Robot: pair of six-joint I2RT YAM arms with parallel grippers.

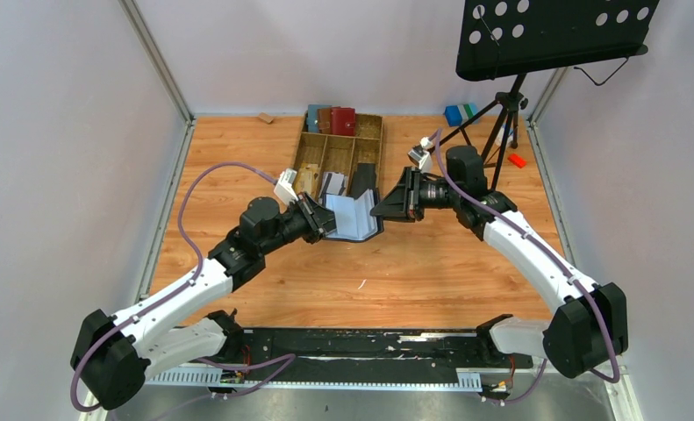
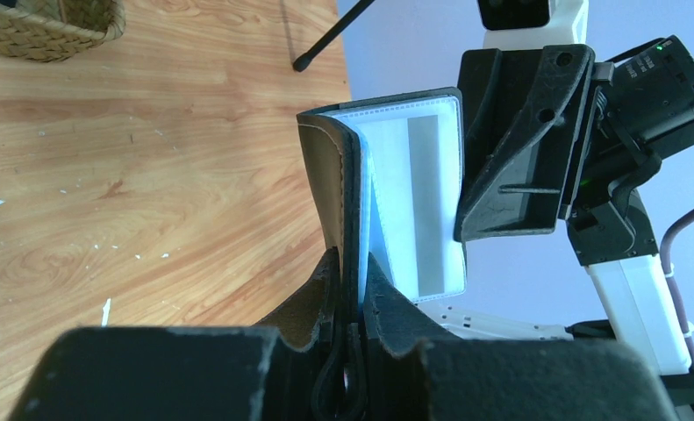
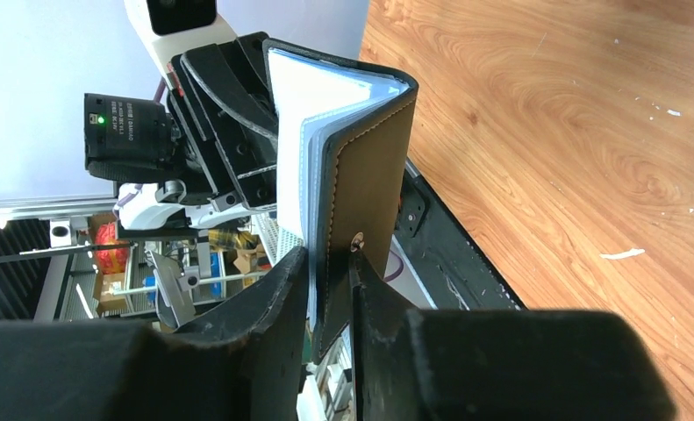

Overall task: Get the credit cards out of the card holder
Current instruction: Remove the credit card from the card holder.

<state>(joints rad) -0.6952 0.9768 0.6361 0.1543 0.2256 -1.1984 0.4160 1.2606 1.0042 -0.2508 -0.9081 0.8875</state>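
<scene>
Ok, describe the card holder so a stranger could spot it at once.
On the wooden table, look just in front of the woven tray at the far middle. There the black folding card holder is held up between the left hand and right hand. Unlike the closed red and brown wallets in that tray, it stands open, showing pale blue sleeve pages.

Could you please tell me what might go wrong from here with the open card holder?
1. Both the left pincer and the right pincer grip the card holder, so neither is free to pull anything out. Releasing either side could let it swing or fold shut.
2. The left pincer seems to pinch the sleeve pages too, which may trap whatever is tucked inside.
</scene>
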